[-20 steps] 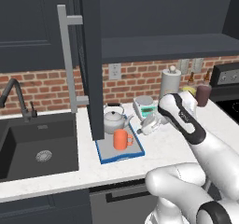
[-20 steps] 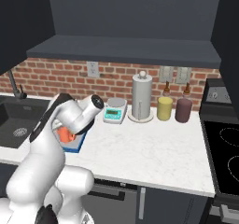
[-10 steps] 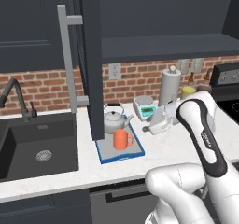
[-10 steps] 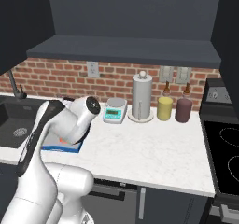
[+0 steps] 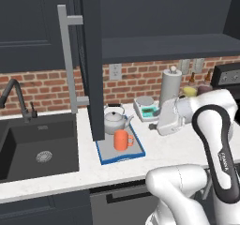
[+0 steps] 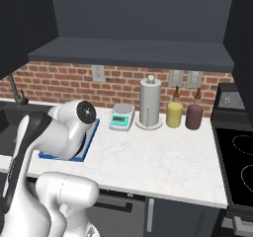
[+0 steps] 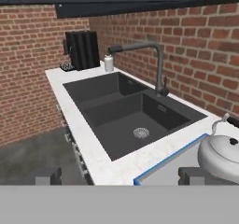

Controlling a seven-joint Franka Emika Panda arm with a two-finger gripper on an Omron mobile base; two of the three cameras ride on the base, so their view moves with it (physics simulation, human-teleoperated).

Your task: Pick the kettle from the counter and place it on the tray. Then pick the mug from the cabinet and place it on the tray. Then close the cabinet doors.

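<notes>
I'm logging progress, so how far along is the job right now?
Done, it seems: the kettle and the orange mug both stand on the blue-rimmed tray on the counter. In hand: nothing. The tool is open and empty, looking across the tray toward the sink. Left: closing the cabinet doors; one door stands open above the tray.

The white arm rises from its base, bends sharply at a dark-jointed elbow, and reaches back toward the left with the wrist held roughly level. The gripper (image 7: pixel 119 176) points sideways, empty, its two dark fingers (image 7: pixel 46 175) spread wide apart at the bottom of the hand view. From the right base view, the round end of a wrist joint faces the camera.
</notes>
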